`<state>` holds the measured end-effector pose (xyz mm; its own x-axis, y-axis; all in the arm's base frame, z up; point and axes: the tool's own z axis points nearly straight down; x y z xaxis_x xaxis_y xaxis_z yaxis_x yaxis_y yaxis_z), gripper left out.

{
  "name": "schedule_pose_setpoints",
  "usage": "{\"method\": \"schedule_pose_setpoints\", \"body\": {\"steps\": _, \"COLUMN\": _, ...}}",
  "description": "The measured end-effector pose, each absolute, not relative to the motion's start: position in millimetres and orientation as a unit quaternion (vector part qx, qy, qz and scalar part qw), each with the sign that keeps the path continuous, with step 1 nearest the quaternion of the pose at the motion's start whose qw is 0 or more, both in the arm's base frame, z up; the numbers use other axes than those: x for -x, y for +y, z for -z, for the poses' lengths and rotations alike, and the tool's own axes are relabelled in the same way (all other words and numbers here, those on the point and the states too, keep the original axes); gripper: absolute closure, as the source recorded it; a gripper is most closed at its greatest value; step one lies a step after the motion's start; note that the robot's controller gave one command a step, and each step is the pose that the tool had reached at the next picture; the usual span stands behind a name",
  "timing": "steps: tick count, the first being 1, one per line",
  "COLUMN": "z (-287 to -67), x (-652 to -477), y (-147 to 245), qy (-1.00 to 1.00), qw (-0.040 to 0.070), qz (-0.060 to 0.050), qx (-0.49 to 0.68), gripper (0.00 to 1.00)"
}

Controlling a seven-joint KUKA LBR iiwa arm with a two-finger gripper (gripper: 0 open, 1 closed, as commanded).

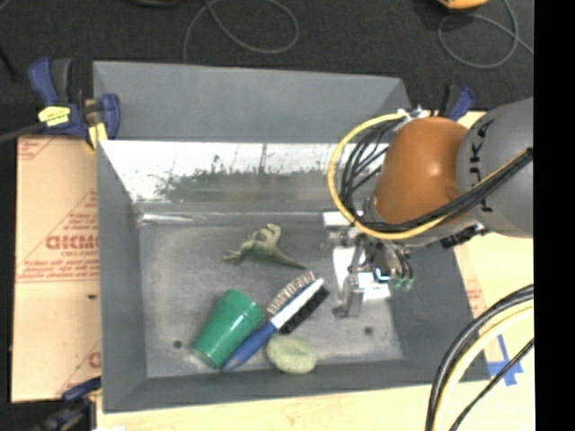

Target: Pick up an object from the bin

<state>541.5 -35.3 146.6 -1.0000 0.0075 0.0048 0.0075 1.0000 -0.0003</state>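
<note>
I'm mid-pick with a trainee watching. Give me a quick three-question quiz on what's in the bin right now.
1. True or false: the green cup stands upright.
2. Of the toy dinosaur, the blue-handled brush and the pale green lump, which lies nearest the gripper?
3. Fill in: the brush's blue handle runs alongside the ____.
Key: 1 false, it lies on its side. 2 the blue-handled brush, just to the gripper's left in the view. 3 green cup.

One green cup (226, 329), one blue-handled brush (286, 312), one toy dinosaur (262, 247), one pale green lump (291, 356).
</note>
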Motion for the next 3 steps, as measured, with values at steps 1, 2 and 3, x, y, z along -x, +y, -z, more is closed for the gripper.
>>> {"method": "schedule_pose_setpoints", "body": {"steps": 1, "z": -151, "x": -543.4, "y": -35, "qy": -1.000, "qw": -0.002, "qz": -0.001, "qx": 0.003, "gripper": 0.00}}
{"method": "schedule_pose_setpoints", "body": {"steps": 2, "z": -97, "x": -544.7, "y": -14, "qy": -0.987, "qw": -0.004, "qz": -0.001, "qx": -0.161, "gripper": 0.00}}
{"method": "schedule_pose_setpoints", "body": {"steps": 3, "z": -93, "x": -540.4, "y": -7, "qy": -0.978, "qw": 0.000, "qz": 0.001, "qx": -0.207, "gripper": 0.00}}
